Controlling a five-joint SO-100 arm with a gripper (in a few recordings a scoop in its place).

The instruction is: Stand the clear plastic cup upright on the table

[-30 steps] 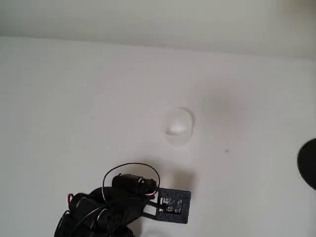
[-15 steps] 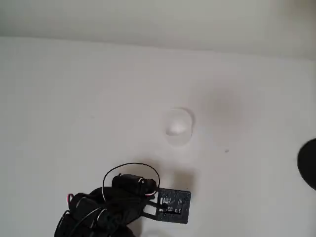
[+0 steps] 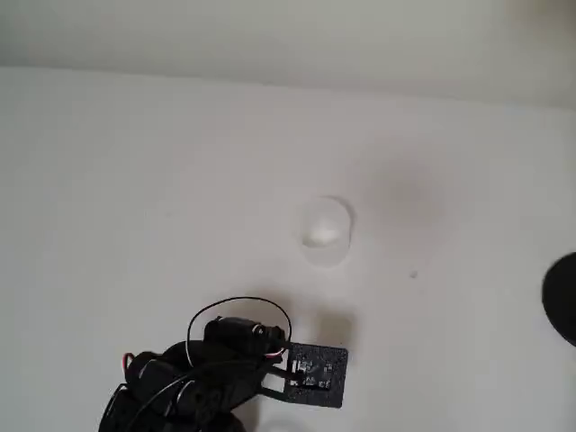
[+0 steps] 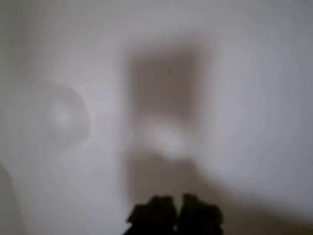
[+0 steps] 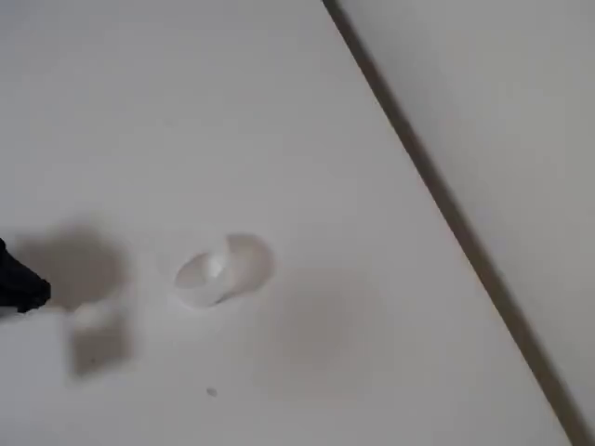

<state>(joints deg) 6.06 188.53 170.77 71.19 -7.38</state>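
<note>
— Inspector: Where is the clear plastic cup?

— Observer: Near the middle of the white tabletop in the overhead view, a faint whitish outline. In the fixed view the cup appears to lie on its side, its round rim towards the left of the picture.

— Inspector: And the end effector?

— Observer: The end effector sits at the lower edge of the overhead view, below the cup and apart from it, nothing touching. In the wrist view its dark fingertips sit close together at the bottom edge, nothing visibly between them; the picture is too blurred to tell whether it is clenched or released.

— Inspector: Anything else?

— Observer: A dark round object at the right edge of the overhead view, well apart from the cup.
</note>
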